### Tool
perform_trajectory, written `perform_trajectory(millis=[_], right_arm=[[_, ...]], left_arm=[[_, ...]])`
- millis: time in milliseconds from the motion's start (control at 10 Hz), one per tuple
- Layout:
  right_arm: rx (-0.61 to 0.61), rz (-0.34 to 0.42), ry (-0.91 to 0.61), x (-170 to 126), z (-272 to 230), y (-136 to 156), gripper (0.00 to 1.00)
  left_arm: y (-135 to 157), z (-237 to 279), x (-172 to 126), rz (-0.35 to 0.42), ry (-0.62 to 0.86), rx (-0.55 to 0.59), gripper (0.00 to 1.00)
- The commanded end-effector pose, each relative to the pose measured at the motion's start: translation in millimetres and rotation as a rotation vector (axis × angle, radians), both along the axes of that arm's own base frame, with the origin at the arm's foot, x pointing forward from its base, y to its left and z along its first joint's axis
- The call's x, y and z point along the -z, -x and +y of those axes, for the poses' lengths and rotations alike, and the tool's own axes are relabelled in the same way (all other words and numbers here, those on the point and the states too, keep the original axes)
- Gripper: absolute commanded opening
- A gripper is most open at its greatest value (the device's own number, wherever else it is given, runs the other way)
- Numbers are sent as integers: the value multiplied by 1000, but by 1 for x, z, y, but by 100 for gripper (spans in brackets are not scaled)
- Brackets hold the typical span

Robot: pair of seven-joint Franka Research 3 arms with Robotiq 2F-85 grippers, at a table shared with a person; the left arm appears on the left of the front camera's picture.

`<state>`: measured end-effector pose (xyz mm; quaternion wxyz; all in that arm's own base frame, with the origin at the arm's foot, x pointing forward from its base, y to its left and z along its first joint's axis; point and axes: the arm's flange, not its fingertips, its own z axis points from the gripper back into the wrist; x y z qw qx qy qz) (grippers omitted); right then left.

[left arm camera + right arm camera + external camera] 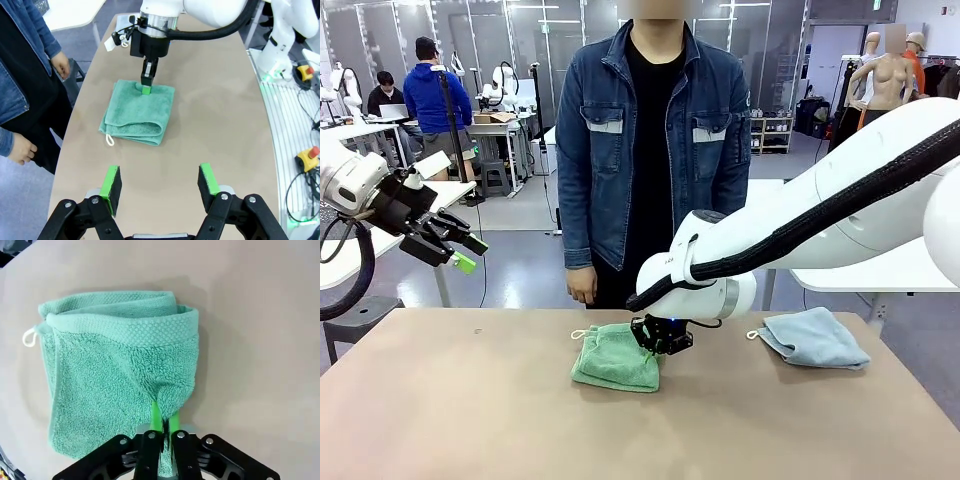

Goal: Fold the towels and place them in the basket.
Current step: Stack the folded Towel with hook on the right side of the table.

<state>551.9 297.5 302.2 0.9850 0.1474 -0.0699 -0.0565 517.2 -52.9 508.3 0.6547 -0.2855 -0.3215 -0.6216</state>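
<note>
Two towels lie on the table [440,420]: the green towel [616,358], folded, near centre, and the light blue towel [815,338] at its 3 o'clock, well apart. Your right gripper [164,426] has its pads pressed together, pinching an edge of the green towel. Your left gripper [160,187] hangs spread and empty. You're likely at the pick-up step; next, lift cleanly so the fold holds, then find the basket.

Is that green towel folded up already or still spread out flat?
Folded: the green towel lies doubled into a small square with stacked layers showing along one edge, loop at a corner.
</note>
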Motion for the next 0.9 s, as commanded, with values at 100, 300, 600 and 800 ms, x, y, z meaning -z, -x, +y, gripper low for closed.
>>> perform_trajectory(millis=[100,300,600,800], right_arm=[[12,-3,-11,2,-1,1,0],[12,-3,-11,2,-1,1,0],[-107,-101,-27,-14,-9,2,5],[-168,-164,-36,-40,-41,-6,5]], left_arm=[[1,0,-2,-6,-5,-1,78],[1,0,-2,-6,-5,-1,78],[1,0,-2,-6,-5,-1,78],[1,0,-2,-6,-5,-1,78]])
